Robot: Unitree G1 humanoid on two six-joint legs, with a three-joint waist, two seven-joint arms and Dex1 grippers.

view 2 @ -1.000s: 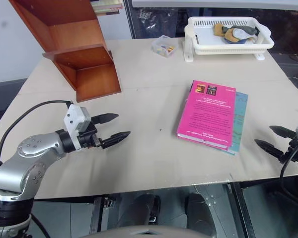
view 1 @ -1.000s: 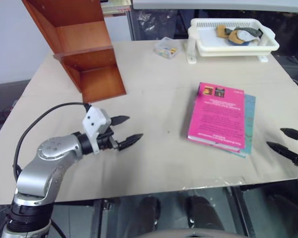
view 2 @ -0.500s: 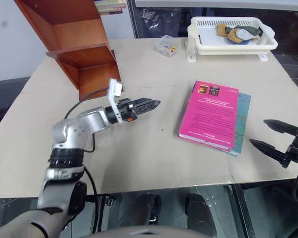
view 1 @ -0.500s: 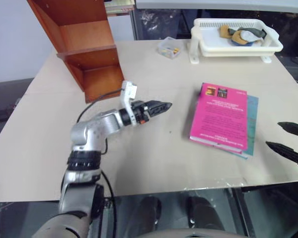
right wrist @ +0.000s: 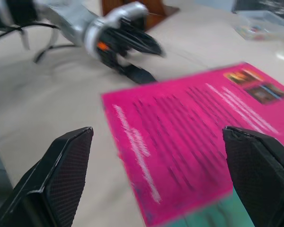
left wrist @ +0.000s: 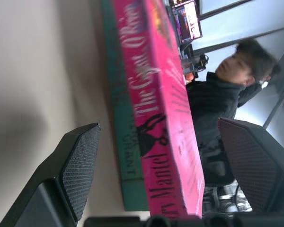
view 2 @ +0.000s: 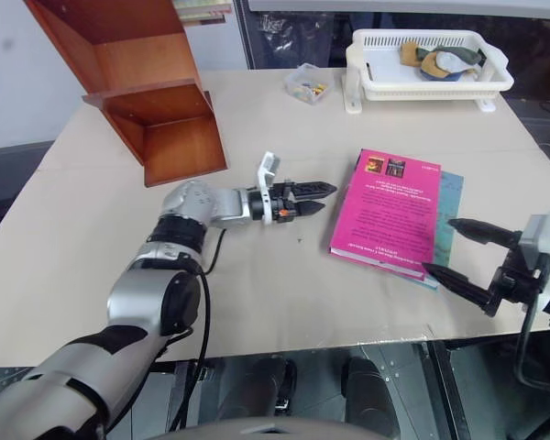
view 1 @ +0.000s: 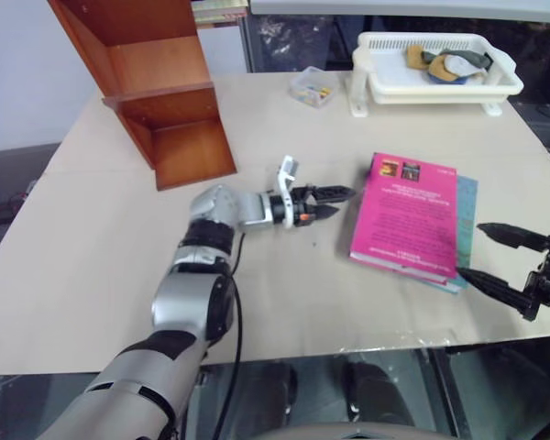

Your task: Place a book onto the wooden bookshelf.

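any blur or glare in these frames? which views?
Right wrist view: motion blur, the pink book's text smeared and the left claw soft. Left wrist view: spine lettering readable, own fingers sharp, bright backlight behind a person. Head views: mostly sharp, even light, soft shadows on the table.

Book [view 1: 406, 215] right of bookshelf [view 1: 156, 87]

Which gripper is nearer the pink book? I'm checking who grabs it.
Left, narrowly. The left gripper is open just off the pink book at its spine side; the right gripper, open, sits off its near corner.
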